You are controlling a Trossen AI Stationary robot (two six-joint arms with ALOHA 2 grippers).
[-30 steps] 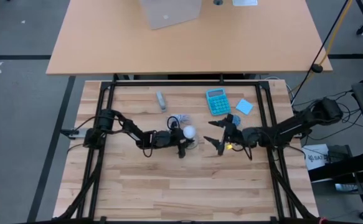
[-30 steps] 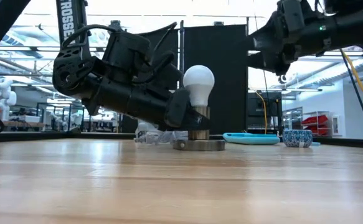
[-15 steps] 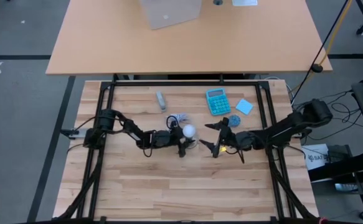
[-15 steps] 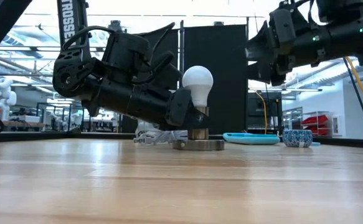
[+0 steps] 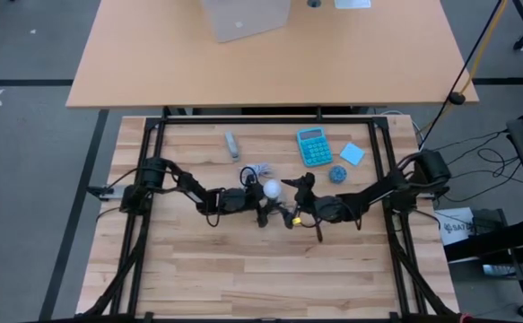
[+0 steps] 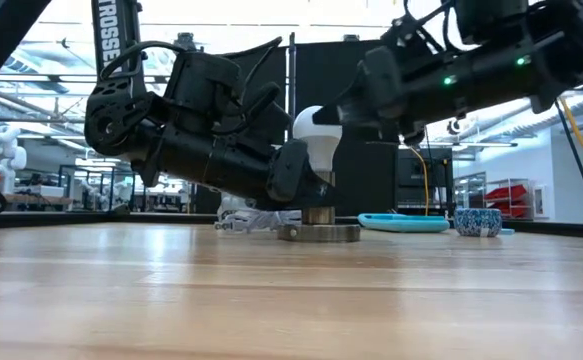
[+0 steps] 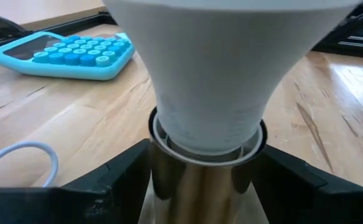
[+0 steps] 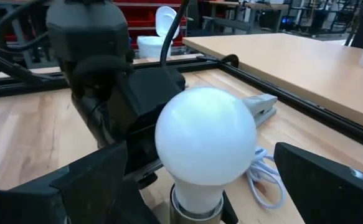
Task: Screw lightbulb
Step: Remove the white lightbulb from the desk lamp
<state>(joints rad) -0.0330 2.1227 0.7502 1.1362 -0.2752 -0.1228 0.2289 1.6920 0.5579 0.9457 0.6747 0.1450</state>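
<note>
The white lightbulb (image 8: 206, 134) stands upright, its narrow end in a brass sleeve (image 7: 200, 180) on a round grey base (image 6: 319, 233) at the table's middle. My left gripper (image 7: 200, 186) reaches in level from the table's left, open, one finger on either side of the sleeve below the bulb (image 5: 271, 188). My right gripper (image 8: 201, 148) comes in level from the right, open wide. Its fingers flank the bulb's round head (image 6: 316, 125) with clear gaps on both sides. My left gripper has a finger (image 7: 119, 174) close on each side of the brass sleeve (image 7: 162, 186), level, from the table's left. I cannot tell whether they touch it.
A white coiled cable (image 5: 259, 170) lies just behind the base. Farther back are a turquoise calculator (image 5: 313, 146), a blue note pad (image 5: 352, 153), a small blue bowl (image 5: 337, 174) and a grey clip (image 5: 232, 144). Black frame rails (image 5: 270, 119) border the table.
My right gripper has moved toward the table's left and down to the lightbulb, from well clear of it to having its fingers on either side of the bulb's head. The bulb and its base have stayed where they were.
</note>
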